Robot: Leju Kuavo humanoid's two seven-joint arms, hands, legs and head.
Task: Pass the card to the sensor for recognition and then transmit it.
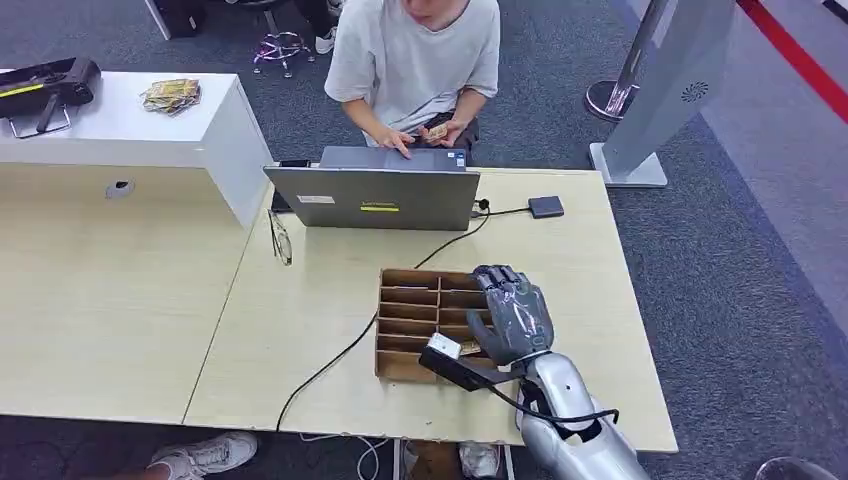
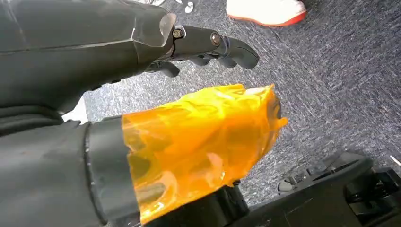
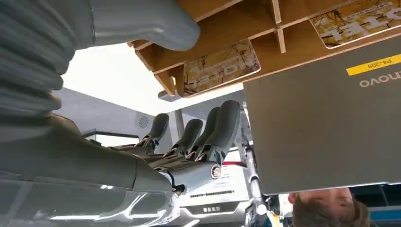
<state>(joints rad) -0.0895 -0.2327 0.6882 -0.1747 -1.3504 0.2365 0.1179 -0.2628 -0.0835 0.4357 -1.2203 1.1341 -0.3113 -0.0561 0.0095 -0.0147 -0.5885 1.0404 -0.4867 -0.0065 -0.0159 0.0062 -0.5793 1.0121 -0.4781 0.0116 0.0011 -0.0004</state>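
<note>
on the far left, a white counter block carries a black device at its left end and a small stack of patterned cards further right. the light wooden table spans the scene below it. a pair of glasses lies on the table just left of the grey open laptop, whose lid back faces the robot. a person in a white t-shirt sits at the far side behind the laptop, one hand on its keyboard and a small patterned card in the other hand. a black cable runs from the near table edge past the laptop to a small dark square sensor pad at the far right of the table.

near the laptop stands a brown wooden compartment tray. in the right wrist view, two patterned cards lie in its slots: both in the same row, one card on each side of the divider.

the right hand hovers over the right part of the tray, fingers extended, slightly apart, holding nothing.

the left hand hangs over grey carpet. its thumb carries an orange translucent wrap; its fingers are loosely bent, holding nothing.
</note>
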